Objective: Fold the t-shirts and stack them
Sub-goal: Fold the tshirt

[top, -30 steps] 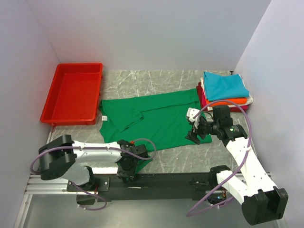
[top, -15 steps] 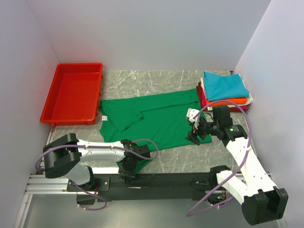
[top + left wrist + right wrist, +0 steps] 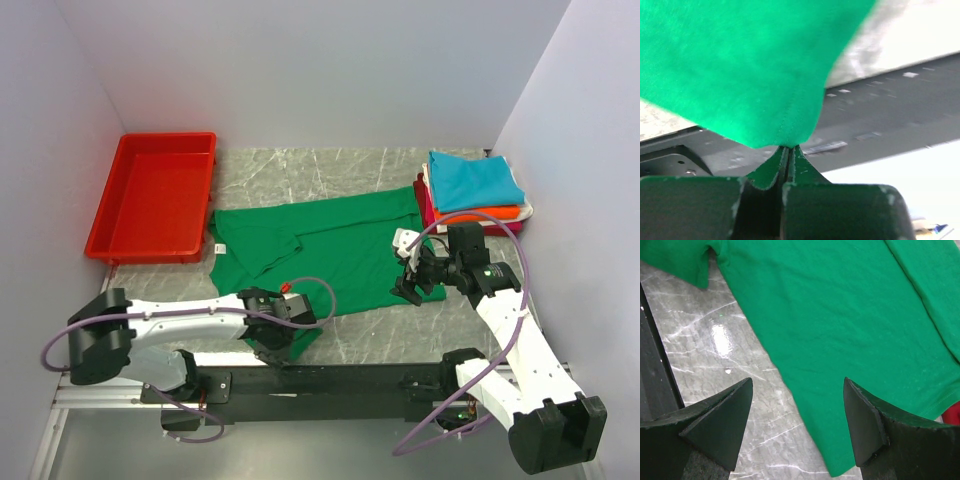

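The bright green t-shirt point(image 3: 330, 250) lies spread on the marble table, its white neck label point(image 3: 220, 247) at the left. My left gripper point(image 3: 283, 335) is at the shirt's near left corner, shut on a fold of the green cloth point(image 3: 740, 65), which hangs above the fingertips point(image 3: 795, 155) in the left wrist view. My right gripper point(image 3: 408, 285) is open and empty just above the shirt's near right corner point(image 3: 840, 315). Folded shirts point(image 3: 475, 185) are stacked at the back right: teal on top, then orange, white and red.
A red plastic tray point(image 3: 155, 195) sits at the back left against the wall. White walls close in three sides. The black rail point(image 3: 330, 380) carrying the arm bases runs along the near table edge.
My left arm has swung its elbow out to the left. Its gripper has shifted slightly away from the near edge with the green cloth in it. The right arm has not moved.
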Robot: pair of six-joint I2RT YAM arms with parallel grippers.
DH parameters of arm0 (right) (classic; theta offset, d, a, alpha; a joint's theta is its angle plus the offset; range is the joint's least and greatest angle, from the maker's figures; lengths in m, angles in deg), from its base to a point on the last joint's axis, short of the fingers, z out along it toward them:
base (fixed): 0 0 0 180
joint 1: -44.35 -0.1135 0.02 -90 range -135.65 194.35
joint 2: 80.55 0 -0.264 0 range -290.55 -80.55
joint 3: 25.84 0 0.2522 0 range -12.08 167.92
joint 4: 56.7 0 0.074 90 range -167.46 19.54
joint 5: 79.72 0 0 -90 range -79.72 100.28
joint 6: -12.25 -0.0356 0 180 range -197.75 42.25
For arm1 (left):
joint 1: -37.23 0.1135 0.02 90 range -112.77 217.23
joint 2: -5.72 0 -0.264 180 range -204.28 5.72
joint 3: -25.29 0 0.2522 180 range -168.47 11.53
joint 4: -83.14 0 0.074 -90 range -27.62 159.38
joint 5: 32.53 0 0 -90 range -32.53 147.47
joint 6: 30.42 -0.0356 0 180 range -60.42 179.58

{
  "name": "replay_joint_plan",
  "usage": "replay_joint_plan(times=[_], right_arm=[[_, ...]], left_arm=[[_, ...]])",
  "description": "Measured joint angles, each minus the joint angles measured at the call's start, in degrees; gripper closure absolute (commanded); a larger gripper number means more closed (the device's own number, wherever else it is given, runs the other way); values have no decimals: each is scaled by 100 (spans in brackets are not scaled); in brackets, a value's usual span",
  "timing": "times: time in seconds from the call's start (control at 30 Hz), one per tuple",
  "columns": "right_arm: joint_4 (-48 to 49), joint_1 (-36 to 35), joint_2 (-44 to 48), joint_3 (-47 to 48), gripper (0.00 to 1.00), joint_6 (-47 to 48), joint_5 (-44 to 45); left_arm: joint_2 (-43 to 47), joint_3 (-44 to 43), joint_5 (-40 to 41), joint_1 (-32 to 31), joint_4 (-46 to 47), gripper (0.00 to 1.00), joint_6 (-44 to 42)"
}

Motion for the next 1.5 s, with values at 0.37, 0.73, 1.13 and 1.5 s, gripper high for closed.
replay_joint_plan(times=[0.37,0.73,1.13,1.5], right_arm=[[-289,140,-22,-35,24,1335,881],[-791,1447,-2129,-66,41,4264,2409],[-535,1541,-3211,122,42,4780,2872],[-509,1543,-3512,192,77,4697,2876]], left_arm=[[496,-166,61,153,-103,99,-92],[1248,-164,146,527,-210,99,-225],[1419,-120,138,859,-216,99,-520],[1493,-120,116,994,-208,100,-640]])
